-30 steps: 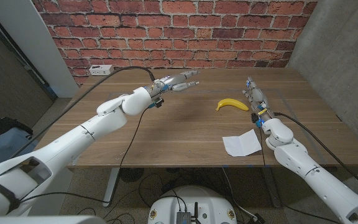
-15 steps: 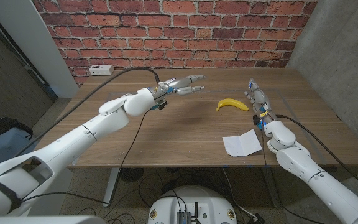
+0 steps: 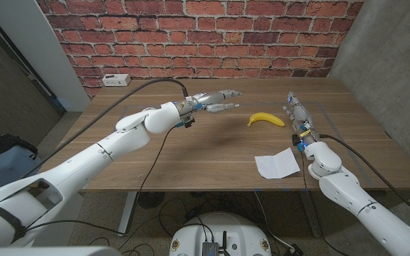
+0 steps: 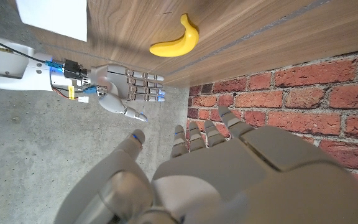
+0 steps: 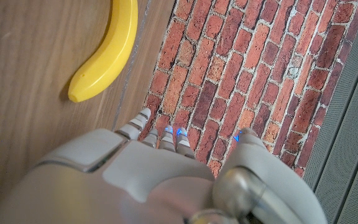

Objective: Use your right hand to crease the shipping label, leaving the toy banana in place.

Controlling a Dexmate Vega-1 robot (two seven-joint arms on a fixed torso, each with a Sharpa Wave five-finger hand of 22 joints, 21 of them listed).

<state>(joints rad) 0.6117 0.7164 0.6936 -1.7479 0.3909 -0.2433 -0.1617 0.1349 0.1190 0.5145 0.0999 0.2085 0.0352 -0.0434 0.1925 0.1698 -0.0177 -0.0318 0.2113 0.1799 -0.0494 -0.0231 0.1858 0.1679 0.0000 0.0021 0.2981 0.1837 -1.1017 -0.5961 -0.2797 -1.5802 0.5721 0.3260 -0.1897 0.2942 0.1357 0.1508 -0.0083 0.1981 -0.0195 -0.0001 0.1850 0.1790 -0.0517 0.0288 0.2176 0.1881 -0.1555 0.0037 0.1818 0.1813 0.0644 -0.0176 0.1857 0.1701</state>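
Left hand (image 3: 216, 100) advanced, fingers spread; right hand (image 3: 299, 117) released, shipping label (image 3: 277, 164) near wrist.

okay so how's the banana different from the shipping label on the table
The banana is yellow; the label is white. The banana is curved and rounded, while the label is a flat sheet with straight edges. The banana lies farther back, towards the brick wall; the label lies at the table's near edge, beside the right hand's wrist. Both rest on the wooden table, and neither hand touches them.
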